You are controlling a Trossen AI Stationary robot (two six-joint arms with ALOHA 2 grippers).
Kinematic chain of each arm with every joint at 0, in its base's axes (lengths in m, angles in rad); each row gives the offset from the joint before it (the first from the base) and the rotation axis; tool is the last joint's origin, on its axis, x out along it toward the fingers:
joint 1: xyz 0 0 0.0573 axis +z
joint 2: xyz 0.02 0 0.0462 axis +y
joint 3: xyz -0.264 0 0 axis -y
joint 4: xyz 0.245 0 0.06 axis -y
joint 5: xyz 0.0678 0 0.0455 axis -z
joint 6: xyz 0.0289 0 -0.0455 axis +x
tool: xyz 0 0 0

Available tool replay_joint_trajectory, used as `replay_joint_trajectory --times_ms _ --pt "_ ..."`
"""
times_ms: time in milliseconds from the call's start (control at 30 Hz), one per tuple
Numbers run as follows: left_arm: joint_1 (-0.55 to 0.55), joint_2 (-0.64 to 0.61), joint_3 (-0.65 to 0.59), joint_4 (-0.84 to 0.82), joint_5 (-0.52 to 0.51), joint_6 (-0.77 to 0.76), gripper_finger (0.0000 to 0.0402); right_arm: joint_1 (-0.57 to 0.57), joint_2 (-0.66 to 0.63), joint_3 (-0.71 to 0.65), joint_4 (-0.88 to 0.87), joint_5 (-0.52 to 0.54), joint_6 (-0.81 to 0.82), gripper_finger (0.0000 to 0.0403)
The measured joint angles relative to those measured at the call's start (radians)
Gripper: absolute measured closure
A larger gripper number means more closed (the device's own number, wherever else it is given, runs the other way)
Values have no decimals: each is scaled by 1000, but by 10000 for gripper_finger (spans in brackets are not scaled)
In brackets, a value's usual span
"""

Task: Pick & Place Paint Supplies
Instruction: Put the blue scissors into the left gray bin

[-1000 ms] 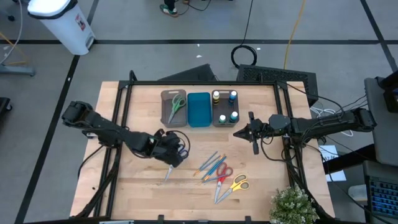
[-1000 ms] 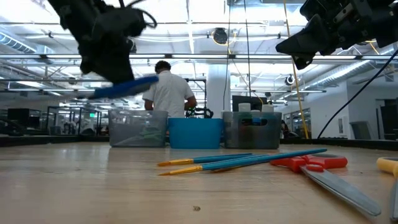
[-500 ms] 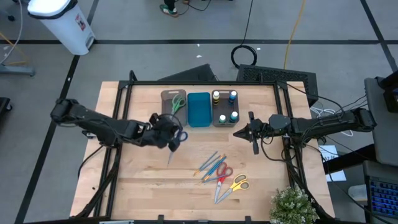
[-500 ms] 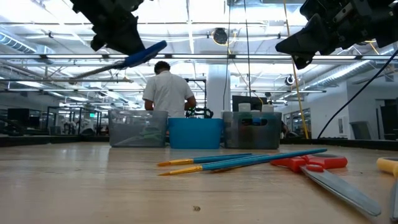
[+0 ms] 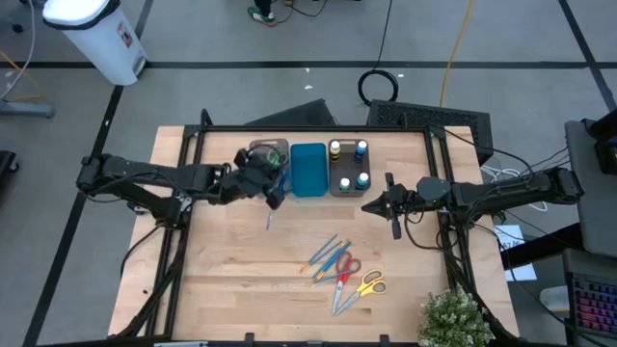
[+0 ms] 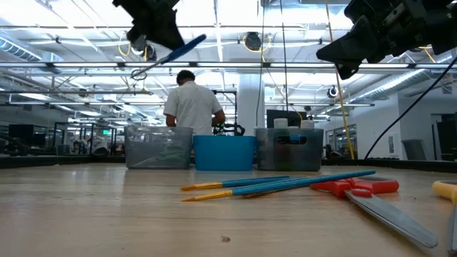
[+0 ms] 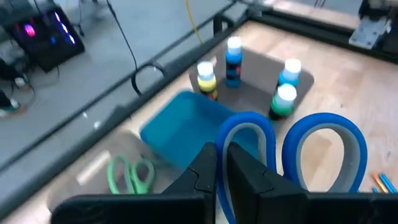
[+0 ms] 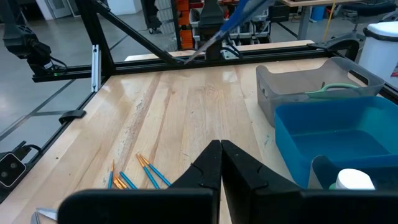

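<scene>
My left gripper (image 5: 262, 181) is shut on blue-handled scissors (image 5: 275, 198), raised above the table beside the grey tray (image 5: 256, 152) that holds green scissors (image 5: 275, 158). In the low view the blue scissors (image 6: 168, 56) slant high in the air. A blue tray (image 5: 308, 170) and a grey tray with several small bottles (image 5: 348, 165) stand to its right. Thin brushes (image 5: 326, 253), red scissors (image 5: 342, 271) and yellow scissors (image 5: 363, 285) lie flat on the wood. My right gripper (image 5: 370, 205) is shut and holds nothing, hovering right of the trays. My left gripper (image 7: 222, 155) pinches the blue scissors between its two fingers (image 7: 205, 171) at the rim of one handle loop (image 7: 235, 132). The scissors are lifted clear of the table. Their blades (image 6: 143, 71) slant down and away from the handle.
A black frame (image 5: 308, 129) borders the table. A potted plant (image 5: 453, 316) stands at the near right corner. Bare wood (image 5: 222, 280) lies at the near left. A person (image 6: 191, 106) stands in the room beyond the far edge.
My left gripper has moved up and toward the far edge, from the table's near-left middle to beside the grey tray, staying shut. The blue scissors have gone with it, higher above the table and turned about. My right arm has kept still.
</scene>
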Motion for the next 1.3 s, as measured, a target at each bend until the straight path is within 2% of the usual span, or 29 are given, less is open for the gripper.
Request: replay_joint_trajectory --times_ms 167,333,467,733,933,1133,1300 --pt "49 0 78 2 -62 138 382 0 0 0 0 0 0 403" --pt "101 0 88 -12 -198 268 379 0 0 0 0 0 0 403" --pt "154 9 88 -43 -277 283 385 0 0 0 0 0 0 403" --pt "229 91 87 -77 -288 280 370 0 0 0 -1 0 0 403" --pt "260 180 86 -68 -291 328 386 0 0 0 -3 0 0 403" --pt "283 252 86 -41 -352 340 375 0 0 0 -3 0 0 403" --pt "298 300 86 -37 -357 322 370 0 0 0 -3 0 0 403"
